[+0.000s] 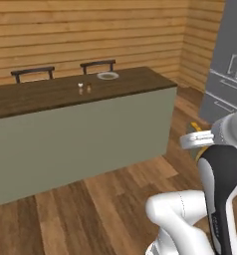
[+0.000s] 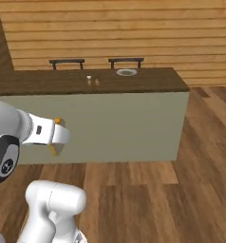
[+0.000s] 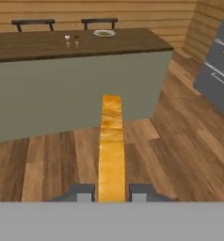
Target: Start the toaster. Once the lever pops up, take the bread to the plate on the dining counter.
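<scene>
Across the floor in the left base view, you see the dining counter [image 1: 51, 92] well apart from the arm, with the plate [image 1: 108, 75] near its far right end, just in front of a chair [image 1: 98, 65]. Two small shakers [image 1: 84, 88] stand to the plate's left; a low approach could probably knock them.

In the right base view, the plate [image 2: 126, 72] sits on the counter's far edge, and a sliver of bread [image 2: 54, 148] peeks out beside the wrist. The reach looks long, so you likely need to drive closer first.

In the hand view, the pincer [image 3: 112, 193] is clenched on the bread [image 3: 111, 146], gripping it across its middle. The slice juts forward edge-on toward the counter, and I judge that jolts while driving could swing or slip it.
</scene>
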